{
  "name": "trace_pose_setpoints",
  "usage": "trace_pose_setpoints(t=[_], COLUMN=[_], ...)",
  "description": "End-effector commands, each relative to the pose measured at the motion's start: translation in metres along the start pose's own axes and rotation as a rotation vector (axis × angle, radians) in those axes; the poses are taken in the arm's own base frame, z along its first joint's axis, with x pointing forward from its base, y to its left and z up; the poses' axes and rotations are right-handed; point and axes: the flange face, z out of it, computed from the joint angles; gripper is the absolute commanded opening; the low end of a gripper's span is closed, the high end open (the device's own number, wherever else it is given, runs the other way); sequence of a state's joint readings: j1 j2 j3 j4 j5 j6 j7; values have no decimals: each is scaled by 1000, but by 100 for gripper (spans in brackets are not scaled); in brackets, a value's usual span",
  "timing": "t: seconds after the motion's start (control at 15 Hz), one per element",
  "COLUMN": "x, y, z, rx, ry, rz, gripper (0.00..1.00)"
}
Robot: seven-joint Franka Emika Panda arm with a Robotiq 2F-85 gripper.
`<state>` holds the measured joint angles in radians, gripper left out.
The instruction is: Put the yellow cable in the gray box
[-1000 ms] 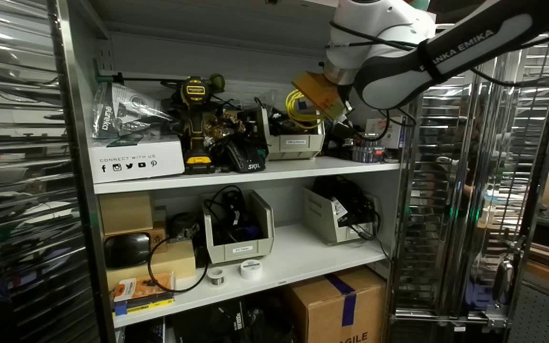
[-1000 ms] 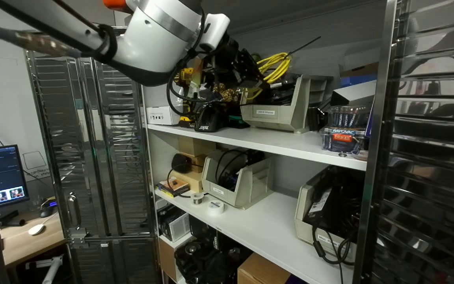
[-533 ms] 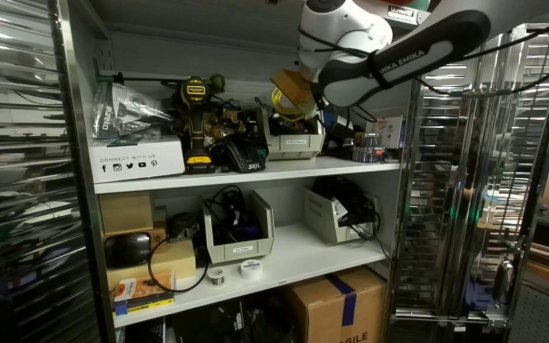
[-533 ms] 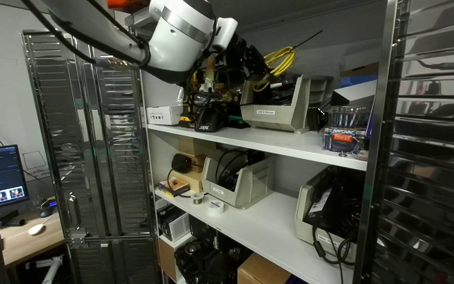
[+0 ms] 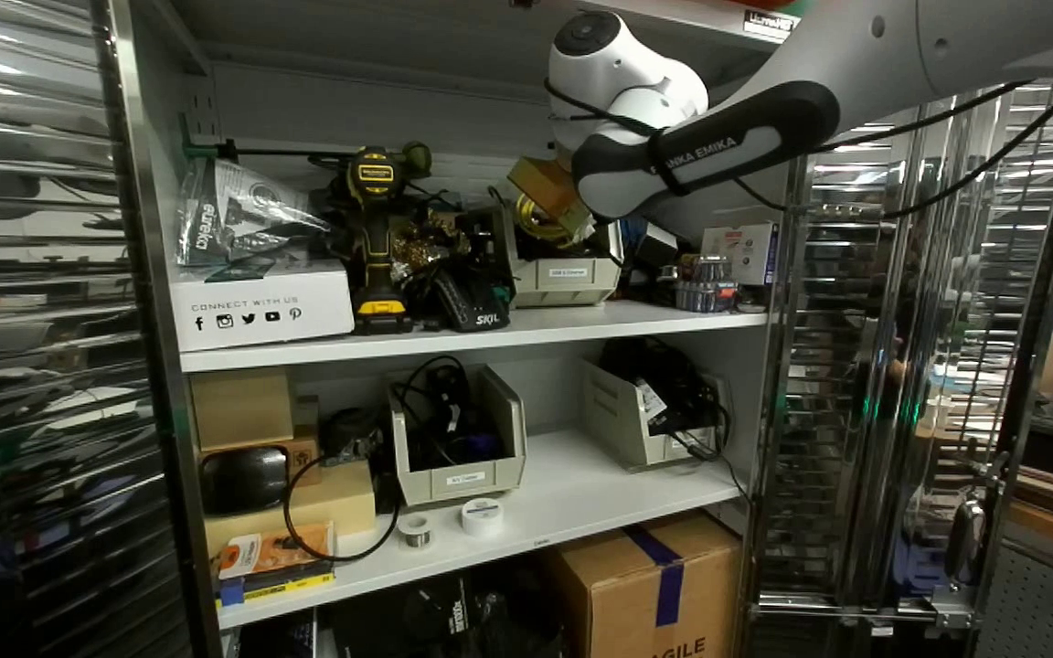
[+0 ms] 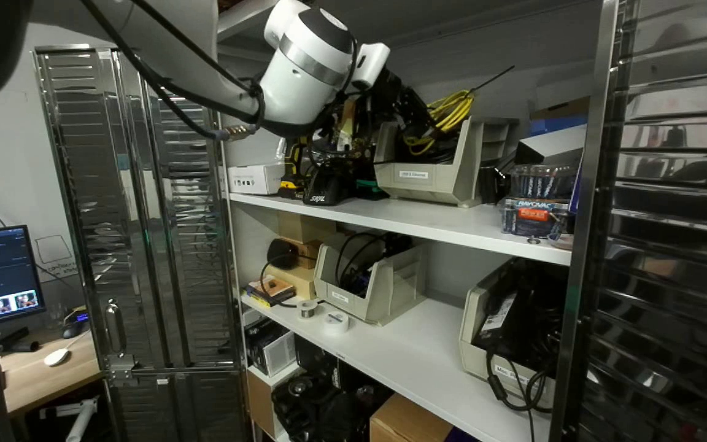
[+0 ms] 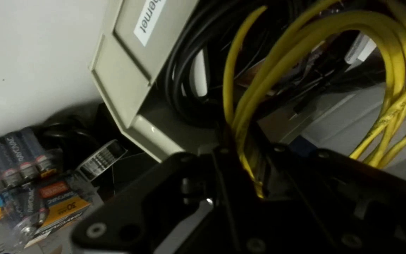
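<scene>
The gripper (image 7: 243,145) pinches the yellow cable (image 6: 453,112); its coil slants up-right in an exterior view.

In an exterior view the arm (image 5: 883,55) reaches in from the upper right, its forearm (image 5: 718,151) sloping down leftward to a rounded, dark-edged end. Above that end stands the white wrist (image 6: 304,69) — capped in black and, in an exterior view, leaning right at its top. Beyond it the black gripper (image 6: 432,127) slants downward to the right in that view. In the wrist view its fingers (image 7: 227,180) point upward, side by side and close together — clamped on what lies between them.
</scene>
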<state>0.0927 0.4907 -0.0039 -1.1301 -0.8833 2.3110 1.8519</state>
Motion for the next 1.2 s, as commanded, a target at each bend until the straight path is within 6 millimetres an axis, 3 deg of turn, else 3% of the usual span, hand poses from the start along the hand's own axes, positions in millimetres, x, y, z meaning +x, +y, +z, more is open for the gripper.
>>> trace_pose_setpoints(t=[0.0,0.27,0.33,0.47,0.53,0.93,1.13], x=[7,19,22,30,34,36,29], y=[-18,-22,-22,-22,-21,-17,-13], z=[-2,-3,-3,-6,-9,-15,-27], rx=[-8,-47,-56,-63,-55,-45,-29], ry=[-55,-33,-12,11,20,-21,-71], rz=[-90,-171,-189,-208,-216,-291,-342], gripper=[4,6,40,41,47,94,100])
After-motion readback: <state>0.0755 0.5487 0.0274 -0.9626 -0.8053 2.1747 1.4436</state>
